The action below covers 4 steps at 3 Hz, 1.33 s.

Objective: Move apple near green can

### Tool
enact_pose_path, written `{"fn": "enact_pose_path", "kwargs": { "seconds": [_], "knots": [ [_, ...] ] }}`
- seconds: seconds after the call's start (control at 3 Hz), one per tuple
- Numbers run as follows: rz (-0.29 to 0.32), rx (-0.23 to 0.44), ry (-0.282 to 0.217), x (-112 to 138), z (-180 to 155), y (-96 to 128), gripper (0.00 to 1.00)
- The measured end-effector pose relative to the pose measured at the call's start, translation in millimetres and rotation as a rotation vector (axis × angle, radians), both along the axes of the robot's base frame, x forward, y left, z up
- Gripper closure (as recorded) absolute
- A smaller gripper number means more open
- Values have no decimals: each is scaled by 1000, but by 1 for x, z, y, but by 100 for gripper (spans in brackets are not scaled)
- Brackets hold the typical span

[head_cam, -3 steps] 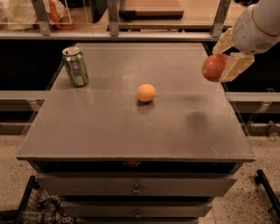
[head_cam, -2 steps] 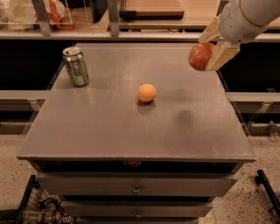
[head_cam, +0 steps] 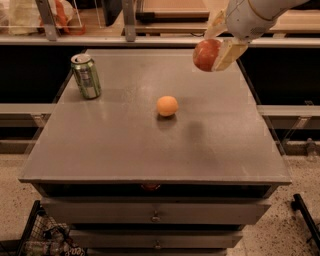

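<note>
We see the apple, glossy and reddish-orange, clamped between the pale fingers of the gripper, held above the table near its far right edge; bare tabletop separates it from the green can at far left, with the orange ball near centre

There's your gripper, up at the top right of the view. You've got two flat fingers on it, pale cream, broad like paddles, with squared-off ends. Behind them, your arm is a thick, rounded shell, smooth and off-white, shading to grey along its underside.
</note>
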<state>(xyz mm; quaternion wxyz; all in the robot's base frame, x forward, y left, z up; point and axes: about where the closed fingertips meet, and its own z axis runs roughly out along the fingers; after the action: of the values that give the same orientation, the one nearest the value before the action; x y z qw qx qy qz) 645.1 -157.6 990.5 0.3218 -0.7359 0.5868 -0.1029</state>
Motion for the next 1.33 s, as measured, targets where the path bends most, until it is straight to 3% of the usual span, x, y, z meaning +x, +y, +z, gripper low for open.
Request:
{"fn": "enact_pose_path", "kwargs": {
  "seconds": [0.33, 1.0, 1.33],
  "knots": [
    [-28, 63, -15, 13, -5, 4, 100],
    [-9, 249, -16, 83, -16, 72, 100],
    [41, 295, 15, 98, -24, 115, 100]
  ]
}}
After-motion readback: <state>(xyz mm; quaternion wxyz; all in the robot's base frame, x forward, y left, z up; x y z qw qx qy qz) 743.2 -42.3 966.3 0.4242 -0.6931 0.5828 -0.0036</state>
